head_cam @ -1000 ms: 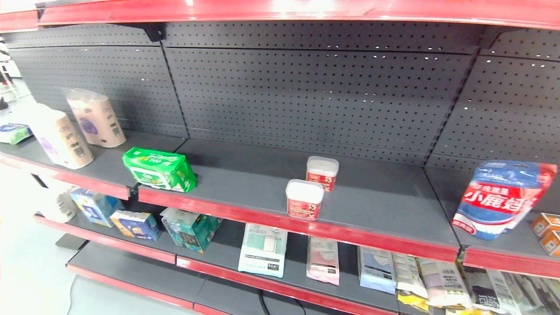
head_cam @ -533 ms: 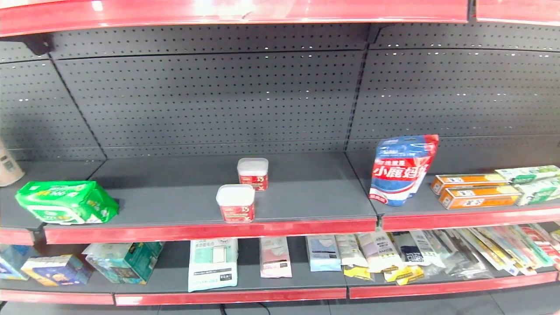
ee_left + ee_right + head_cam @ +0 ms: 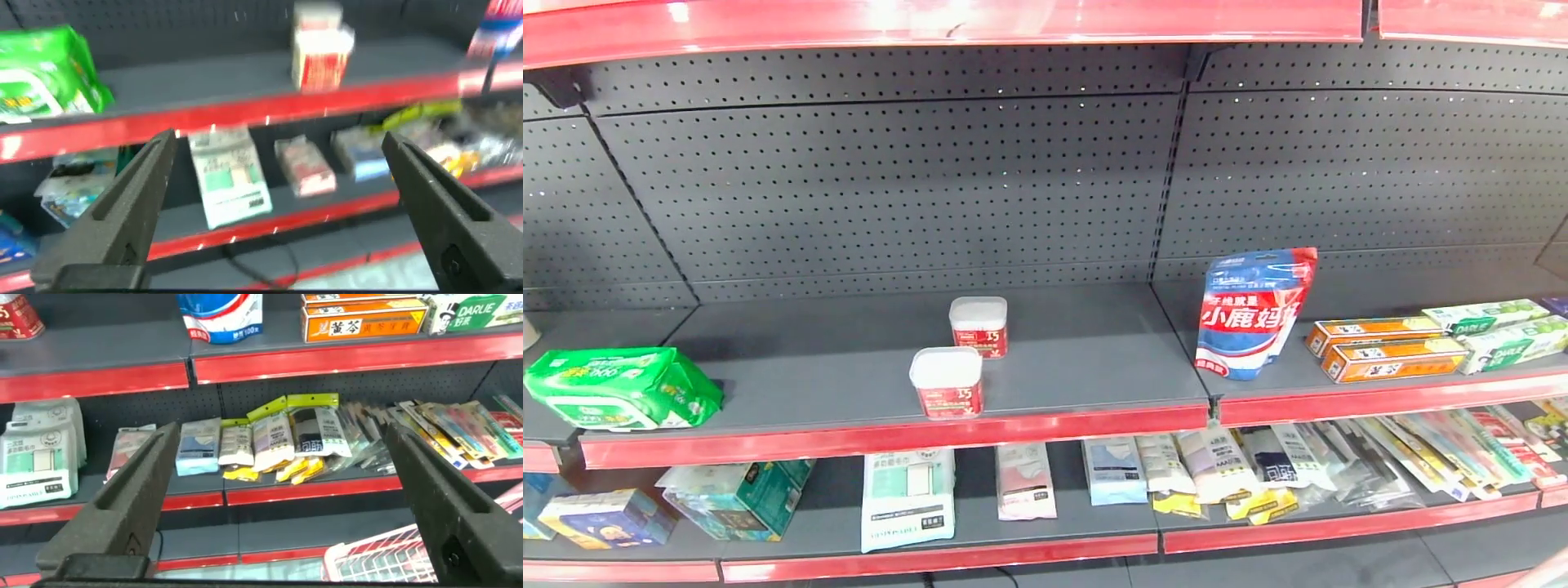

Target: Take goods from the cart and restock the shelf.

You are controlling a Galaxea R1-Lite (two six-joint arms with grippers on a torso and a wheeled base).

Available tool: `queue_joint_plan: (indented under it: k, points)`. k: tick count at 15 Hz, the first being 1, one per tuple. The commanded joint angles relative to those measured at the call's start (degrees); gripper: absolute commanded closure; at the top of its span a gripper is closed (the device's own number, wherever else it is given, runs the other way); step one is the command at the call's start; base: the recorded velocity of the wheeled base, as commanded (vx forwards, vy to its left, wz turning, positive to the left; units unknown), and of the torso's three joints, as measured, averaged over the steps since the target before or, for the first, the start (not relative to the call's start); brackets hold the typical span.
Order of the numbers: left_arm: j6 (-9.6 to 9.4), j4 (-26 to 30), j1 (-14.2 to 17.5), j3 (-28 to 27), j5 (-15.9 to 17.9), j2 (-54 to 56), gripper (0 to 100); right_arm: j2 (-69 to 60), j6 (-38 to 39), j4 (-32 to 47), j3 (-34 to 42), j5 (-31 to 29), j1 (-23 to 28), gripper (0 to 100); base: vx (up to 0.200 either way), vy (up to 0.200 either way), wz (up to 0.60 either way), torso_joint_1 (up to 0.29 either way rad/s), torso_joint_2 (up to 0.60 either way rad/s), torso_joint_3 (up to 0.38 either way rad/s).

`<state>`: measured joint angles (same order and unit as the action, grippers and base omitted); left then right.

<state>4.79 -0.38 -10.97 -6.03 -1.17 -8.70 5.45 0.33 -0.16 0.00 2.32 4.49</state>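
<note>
Shelf point(image 3: 890, 435), red-edged; print on the goods not read. On the middle tier, front tub point(image 3: 946, 382), white lid and red label, sits near the edge, with rear tub point(image 3: 978, 326) just behind it. Green wipes pack point(image 3: 621, 388) lies far left. Blue-red pouch point(image 3: 1252, 314) stands upright at right, orange boxes point(image 3: 1388, 359) beside it. Bare board runs between pack and tubs. Left gripper point(image 3: 278, 139) and right gripper point(image 3: 282, 429) are both spread wide, holding nothing, facing the lower tiers. Wire cart point(image 3: 376, 559) sits low, near the right gripper.

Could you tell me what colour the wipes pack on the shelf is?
The wipes pack is bright green with white patches; clearest in the head view.
</note>
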Motion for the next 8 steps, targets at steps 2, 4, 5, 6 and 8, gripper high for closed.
queue_joint_plan:
  k: [2, 4, 5, 6, 8]
  points:
    - [9.54, 0.03, 1.66, -17.61, -8.5, -29.35, 0, 0.26, 0.02, -0.02, 0.0, -0.03, 0.0, 0, 0.0, 0.0, 0.0, 0.0, 0.0, 0.0]
    - [5.4, -0.15, 5.96, -18.31, -14.65, -42.89, 0, 0.18, -0.07, -0.02, 0.0, -0.03, 0.0, 0, 0.0, 0.0, 0.0, 0.0, 0.0, 0.0]
    - [5.58, -0.68, 7.37, -18.93, -14.47, -51.76, 0, 0.26, 0.02, -0.02, 0.0, -0.03, 0.0, 0, 0.0, 0.0, 0.0, 0.0, 0.0, 0.0]
    - [5.49, -0.85, 7.37, -18.84, -13.51, -55.9, 0, 0.26, -0.07, -0.02, 0.0, -0.03, 0.0, 0, 0.0, 0.0, 0.0, 0.0, 0.0, 0.0]
    - [5.14, -2.61, 7.37, -20.51, -9.64, -64.33, 0, 0.26, 0.02, -0.02, 0.0, 0.06, 0.0, 0, 0.0, 0.0, 0.0, 0.0, 0.0, 0.0]
